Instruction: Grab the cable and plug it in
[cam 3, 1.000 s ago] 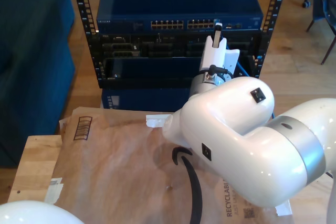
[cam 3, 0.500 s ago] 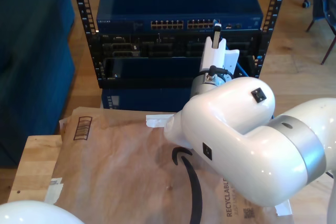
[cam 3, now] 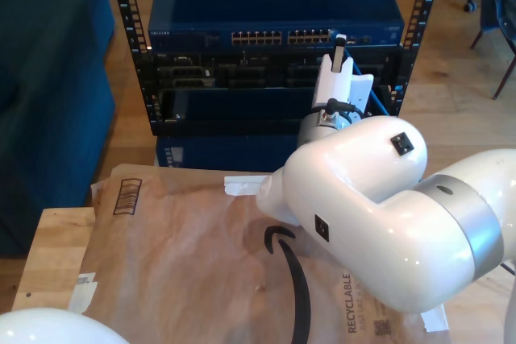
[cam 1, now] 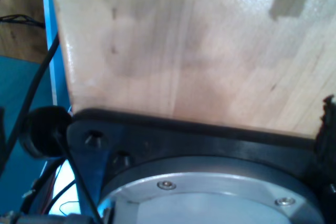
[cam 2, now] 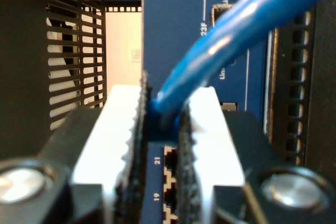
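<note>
Cable pinched at the switch face.
First wrist view: wooden table [cam 1: 199, 51]; my first pincer's state cannot be told. Second wrist view: my second pincer [cam 2: 161, 129] clamps the blue cable [cam 2: 231, 40] just off the numbered ports [cam 2: 170, 174]. Exterior view: that pincer [cam 3: 339, 44] sits at the far rack [cam 3: 274, 30], right of the port rows, beyond the paper-covered table [cam 3: 177, 263].

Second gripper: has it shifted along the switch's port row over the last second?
Yes. In the exterior view my second gripper slid toward the exterior view's right against the blue switch, still clamped on the cable.
</note>
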### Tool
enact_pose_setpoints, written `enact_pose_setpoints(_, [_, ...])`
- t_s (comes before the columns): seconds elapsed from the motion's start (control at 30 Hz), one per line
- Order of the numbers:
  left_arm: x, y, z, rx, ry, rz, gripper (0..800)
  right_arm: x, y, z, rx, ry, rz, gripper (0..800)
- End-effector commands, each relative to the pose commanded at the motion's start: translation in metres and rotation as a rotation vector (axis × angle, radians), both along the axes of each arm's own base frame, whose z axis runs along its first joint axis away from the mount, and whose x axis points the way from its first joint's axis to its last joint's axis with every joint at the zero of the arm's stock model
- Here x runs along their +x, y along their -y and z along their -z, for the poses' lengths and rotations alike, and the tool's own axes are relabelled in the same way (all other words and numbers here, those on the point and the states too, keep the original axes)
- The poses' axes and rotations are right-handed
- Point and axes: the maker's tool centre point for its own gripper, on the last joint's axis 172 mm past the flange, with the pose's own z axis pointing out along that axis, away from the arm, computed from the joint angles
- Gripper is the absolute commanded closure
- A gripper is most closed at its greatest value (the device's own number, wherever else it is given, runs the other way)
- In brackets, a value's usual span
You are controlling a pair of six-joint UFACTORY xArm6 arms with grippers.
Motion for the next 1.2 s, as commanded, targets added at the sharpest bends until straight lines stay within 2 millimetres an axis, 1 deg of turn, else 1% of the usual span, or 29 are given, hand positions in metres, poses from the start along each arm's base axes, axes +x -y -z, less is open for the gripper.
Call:
enact_pose_setpoints(0.13, [0.0,0.001,0.0,-0.002,0.0,0.0,0,0.001,0.005,0.004,0.0,-0.002,0.008,800])
enact_pose_setpoints(0.3, [0.0,0.001,0.0,-0.001,0.0,-0.001,0,0.004,0.012,0.002,0.012,0.006,0.019,800])
enact_pose_setpoints(0.6, [0.0,0.001,0.0,-0.002,0.0,0.0,0,0.002,0.01,0.004,0.009,-0.001,0.014,800])
enact_pose_setpoints(0.9, [0.0,0.0,0.0,0.0,0.0,0.0,0,0.002,-0.005,-0.004,0.017,0.015,-0.006,800])
enact_pose_setpoints(1.13, [0.0,0.0,0.0,0.002,-0.001,-0.001,0,0.002,-0.006,-0.004,0.019,0.016,-0.006,800])
enact_pose_setpoints(1.2, [0.0,0.001,0.0,-0.001,0.0,-0.001,0,0.0,-0.014,-0.002,0.015,0.011,-0.018,800])
